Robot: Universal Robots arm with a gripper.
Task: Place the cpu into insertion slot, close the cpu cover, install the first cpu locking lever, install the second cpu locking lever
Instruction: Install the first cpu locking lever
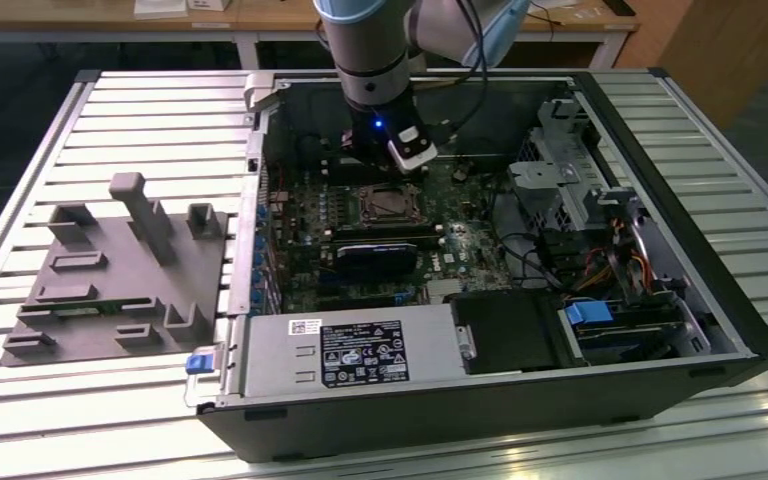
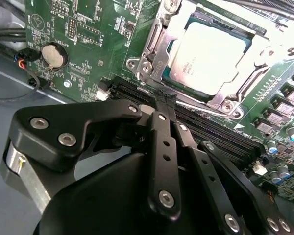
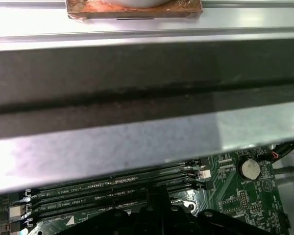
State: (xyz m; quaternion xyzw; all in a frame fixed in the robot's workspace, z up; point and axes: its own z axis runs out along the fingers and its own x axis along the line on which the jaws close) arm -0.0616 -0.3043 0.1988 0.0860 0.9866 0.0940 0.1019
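Silver-topped, the cpu [image 2: 213, 56] sits in the insertion slot [image 2: 157, 46] at upper right, the cpu cover [image 2: 242, 98] down around it; levers we cannot judge. Our tool [image 2: 162, 100] hovers with fingers together, empty.

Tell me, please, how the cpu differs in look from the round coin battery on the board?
The cpu is square with a dull silver-grey top; the battery is a round disc. The cpu sits in the socket under the metal cover frame; the battery sits in its own holder on the open green board. Both are flat and metallic.
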